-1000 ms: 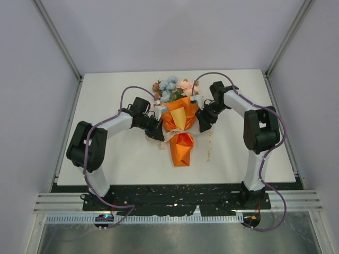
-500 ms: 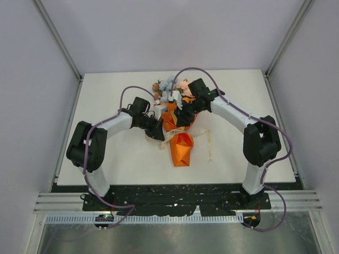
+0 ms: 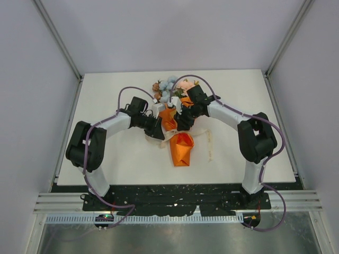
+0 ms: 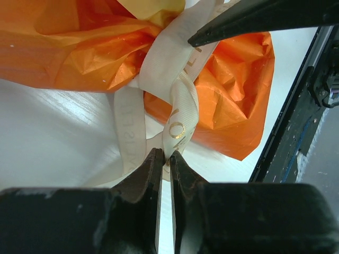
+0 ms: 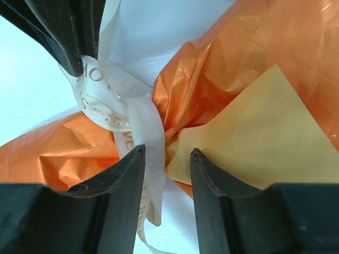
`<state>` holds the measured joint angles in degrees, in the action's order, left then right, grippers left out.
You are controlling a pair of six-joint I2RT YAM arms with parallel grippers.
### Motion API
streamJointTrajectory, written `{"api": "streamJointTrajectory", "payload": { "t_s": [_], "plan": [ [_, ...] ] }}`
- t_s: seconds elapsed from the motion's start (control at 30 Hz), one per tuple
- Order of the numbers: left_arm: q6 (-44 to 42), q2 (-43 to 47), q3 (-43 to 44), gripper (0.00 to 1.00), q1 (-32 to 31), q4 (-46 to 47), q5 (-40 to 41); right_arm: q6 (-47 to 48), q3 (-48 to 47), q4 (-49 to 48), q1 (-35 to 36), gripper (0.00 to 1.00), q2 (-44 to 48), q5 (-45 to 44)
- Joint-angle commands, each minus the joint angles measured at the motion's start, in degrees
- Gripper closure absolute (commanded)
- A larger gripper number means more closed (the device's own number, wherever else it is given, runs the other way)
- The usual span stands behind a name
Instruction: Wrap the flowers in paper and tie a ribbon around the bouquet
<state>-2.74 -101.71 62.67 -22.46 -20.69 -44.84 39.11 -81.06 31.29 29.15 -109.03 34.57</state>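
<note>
From above. On the white worktop [image 3: 106, 159], the bouquet [image 3: 180, 127], lying flat. At the bouquet's far end, the flowers [image 3: 170, 87], blue, pink and peach. Around the bouquet's stems, the orange paper [image 3: 181, 149], down to a blunt tip at the near end. Round the bouquet's middle, the cream ribbon [image 3: 168, 137], with one loose tail just right of the bouquet. Left of the bouquet, the left arm [image 3: 114, 124], elbow bent out, wrist low, left jaws right at the bouquet's side by the ribbon. Right of the bouquet, the right arm [image 3: 228, 112], reaching across and bent over, right jaws pointing down at the bouquet's middle.

From the left wrist. Left jaws nearly together, only a thin crack, pinching a strand of the ribbon [image 4: 177, 106] at the very tips. Behind the strand, the bouquet's crinkly paper [image 4: 233, 95], squeezed in where the ribbon goes round. Up at the bouquet's neck, one black tip of the right jaws, touching the ribbon.

From the right wrist. Right jaws about half wide, a clear gap between, not closed on anything, one on each side of the bouquet's tied neck. By the left one, the ribbon [image 5: 143, 127]. In the gap, bunched paper [image 5: 222, 69], orange outside, pale yellow on the turned-over flap. Past the bouquet's neck, the black left jaws, with a loop of gold-lettered ribbon coming out of them.
</note>
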Motion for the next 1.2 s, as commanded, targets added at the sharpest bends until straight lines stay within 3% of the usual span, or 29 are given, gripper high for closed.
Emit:
{"api": "streamJointTrajectory", "payload": {
  "t_s": [0.0,0.43,0.53,0.57,0.63,0.7,0.77,0.9,1.03,1.17],
  "plan": [
    [1.2,1.1,0.3,0.85,0.3,2.1,-2.0,2.1,-1.0,-1.1,0.5,0.53,0.0,0.5],
    [2.0,1.1,-0.1,0.84,0.4,2.8,-2.0,5.8,-1.0,2.6,1.9,0.49,0.6,0.7],
    [2.1,1.1,-0.3,0.83,0.5,3.0,-2.1,5.5,-2.1,2.6,2.1,0.58,-0.9,-2.0],
    [2.3,1.2,-0.4,0.83,0.5,3.2,-2.1,5.4,-2.5,2.6,2.1,0.69,-1.0,-3.3],
    [2.4,1.5,-0.9,0.8,0.8,3.8,-2.3,5.6,-2.6,2.4,2.0,0.79,-1.0,-4.7],
    [4.6,1.9,-1.6,0.74,1.4,4.7,-2.4,6.3,-1.9,2.4,1.8,0.88,-0.3,-4.1],
    [6.1,2.7,-2.5,0.61,2.1,6.0,-3.1,6.4,-1.3,2.1,1.5,0.95,0.8,-2.1],
    [9.4,7.7,-5.4,0.5,5.0,10.5,-4.7,4.7,-0.2,-0.3,1.5,0.95,3.6,1.1],
    [10.5,10.9,-4.9,0.52,7.4,12.3,-6.1,4.0,1.1,-1.5,1.5,0.95,6.2,2.8],
    [13.3,7.2,1.6,0.76,6.3,11.8,-6.5,4.3,2.9,-2.3,1.5,0.95,8.1,3.3]
  ]
}}
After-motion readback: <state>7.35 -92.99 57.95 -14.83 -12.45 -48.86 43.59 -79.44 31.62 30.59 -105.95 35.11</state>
